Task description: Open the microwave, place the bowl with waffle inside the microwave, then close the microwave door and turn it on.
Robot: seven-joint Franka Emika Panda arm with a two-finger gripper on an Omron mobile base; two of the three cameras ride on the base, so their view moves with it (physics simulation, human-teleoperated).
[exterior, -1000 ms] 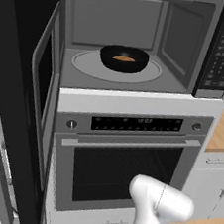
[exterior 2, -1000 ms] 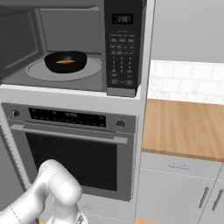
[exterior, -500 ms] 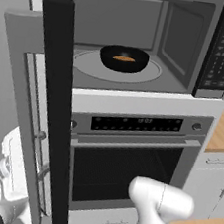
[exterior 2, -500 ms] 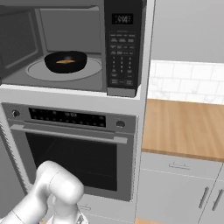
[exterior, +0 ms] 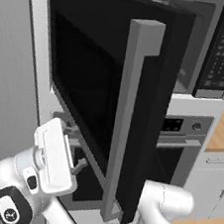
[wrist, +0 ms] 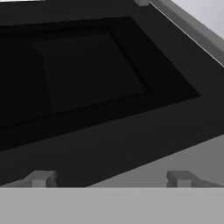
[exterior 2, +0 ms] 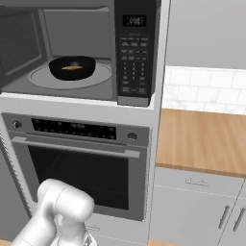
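Kitchen cabinetry frames the microwave (exterior 2: 81,53), which sits directly above a steel-fronted oven (exterior 2: 79,168), with a wooden surface (exterior 2: 202,139) to the right of it. From the right base view the cavity stands exposed: the small black bowl (exterior 2: 72,67) rests on the grey turntable (exterior 2: 43,77) inside the microwave, holding the orange-brown waffle (exterior 2: 72,67). From the left base view the microwave door (exterior: 97,87) hides that cavity, swung partway across the front of the microwave, its tall silver bar handle (exterior: 128,121) facing the camera. The hand view shows the door's dark glass close up, with the claw (wrist: 109,179) near it, fingertips (wrist: 40,178) well apart and holding nothing.
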